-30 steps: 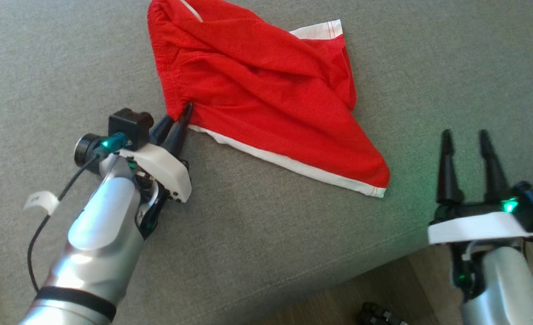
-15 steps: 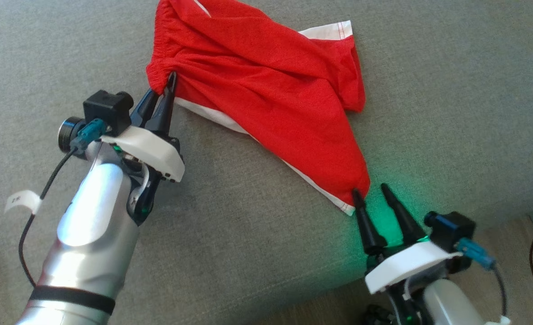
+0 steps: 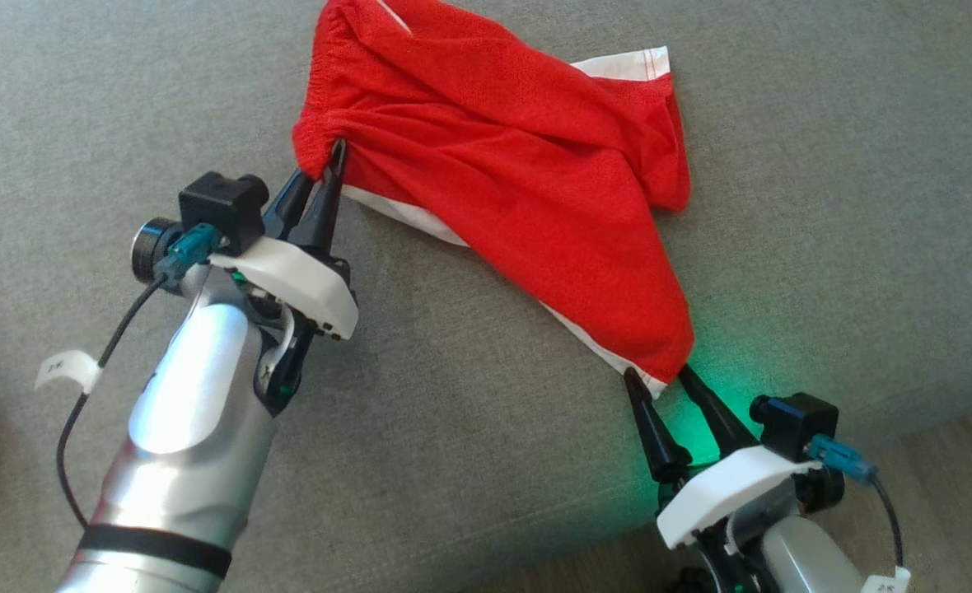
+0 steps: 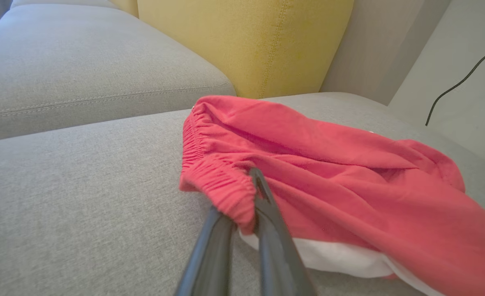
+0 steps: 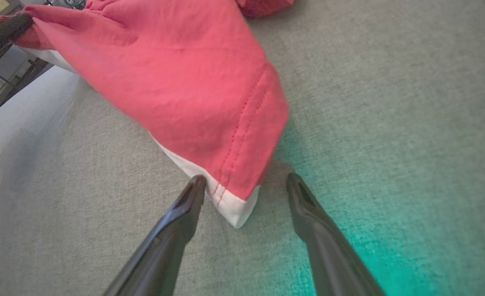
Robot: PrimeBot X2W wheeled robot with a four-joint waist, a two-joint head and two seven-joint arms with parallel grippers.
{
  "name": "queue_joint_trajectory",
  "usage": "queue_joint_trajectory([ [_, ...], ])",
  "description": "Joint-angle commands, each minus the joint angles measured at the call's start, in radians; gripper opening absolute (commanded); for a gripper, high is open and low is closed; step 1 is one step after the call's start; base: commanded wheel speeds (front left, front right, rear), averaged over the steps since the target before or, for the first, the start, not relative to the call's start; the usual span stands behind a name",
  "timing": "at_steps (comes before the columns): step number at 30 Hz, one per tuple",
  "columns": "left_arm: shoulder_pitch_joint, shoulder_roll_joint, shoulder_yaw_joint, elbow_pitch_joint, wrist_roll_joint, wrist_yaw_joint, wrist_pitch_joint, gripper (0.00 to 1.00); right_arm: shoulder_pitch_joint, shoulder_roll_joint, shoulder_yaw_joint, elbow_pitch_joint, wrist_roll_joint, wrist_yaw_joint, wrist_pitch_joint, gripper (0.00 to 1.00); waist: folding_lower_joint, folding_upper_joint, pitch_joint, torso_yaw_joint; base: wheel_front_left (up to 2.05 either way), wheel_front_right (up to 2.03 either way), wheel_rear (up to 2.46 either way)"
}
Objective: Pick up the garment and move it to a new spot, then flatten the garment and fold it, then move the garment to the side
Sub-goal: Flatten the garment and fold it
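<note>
Garment (image 3: 502, 181), red with white trim, lies bunched on the grey sofa cushion (image 3: 453, 461), running in the head view from its gathered waistband (image 4: 222, 185) near 11 o'clock down to a white hem corner (image 5: 234, 209) near 4 o'clock. My left end effector (image 3: 325, 165) is clamped on the waistband end, fingers nearly together with the elastic pinched between them. That end is raised a little off the cushion, white underside showing beneath. My right end effector (image 3: 657, 375) is spread wide, one finger on each side of the hem corner, tips at or near the cushion and nothing gripped yet. Judged reason for this layout: two grips at opposite ends would let me lift the cloth taut rather than drag a heap, and make it easier to lay flat at the new spot. Step in hand, as I read it: securing the second grip before the pick-up. The fabric is thin and limp, so the corner may slide out as the fingers meet. Yellow back cushion (image 4: 246, 45) stands beyond the garment at 12 o'clock in the left wrist view.
</note>
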Motion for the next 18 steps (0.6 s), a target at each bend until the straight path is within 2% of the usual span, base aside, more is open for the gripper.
queue_joint_trajectory([
  [1, -0.021, 0.012, 0.034, -0.026, 0.012, -0.005, -0.006, 0.00, -0.019, -0.005, 0.022, -0.004, 0.010, -0.001, 0.008, 1.00, 0.0000, 0.0000, 0.000, 0.003, 0.00, 0.00, 0.00],
  [7, -0.026, 0.007, 0.044, -0.021, 0.019, -0.010, -0.006, 0.00, -0.028, -0.005, 0.037, 0.026, 0.011, -0.001, 0.041, 1.00, 0.0000, 0.0000, 0.002, 0.010, 0.00, 0.00, 0.00],
  [8, -0.027, 0.007, 0.045, -0.020, 0.021, -0.010, -0.006, 0.00, -0.030, -0.005, 0.042, 0.030, 0.011, -0.001, 0.049, 0.50, 0.0000, 0.0000, 0.002, 0.011, 0.00, 0.00, 0.00],
  [10, -0.028, 0.005, 0.048, -0.019, 0.023, -0.011, -0.006, 0.00, -0.032, -0.005, 0.053, 0.035, 0.013, -0.001, 0.067, 0.00, 0.0000, 0.0000, 0.001, 0.014, 0.00, 0.00, 0.00],
  [15, -0.025, 0.001, 0.056, -0.015, 0.025, -0.014, -0.006, 0.00, -0.041, -0.005, 0.058, 0.023, -0.015, -0.001, 0.086, 0.00, 0.0000, 0.0000, -0.015, 0.030, 0.00, 0.00, 0.00],
  [18, -0.012, -0.004, 0.062, -0.016, 0.021, -0.016, -0.006, 0.00, -0.057, -0.017, 0.052, -0.027, -0.037, -0.001, 0.082, 0.00, 0.0000, 0.0000, -0.045, 0.054, 0.00, 0.00, 0.00],
])
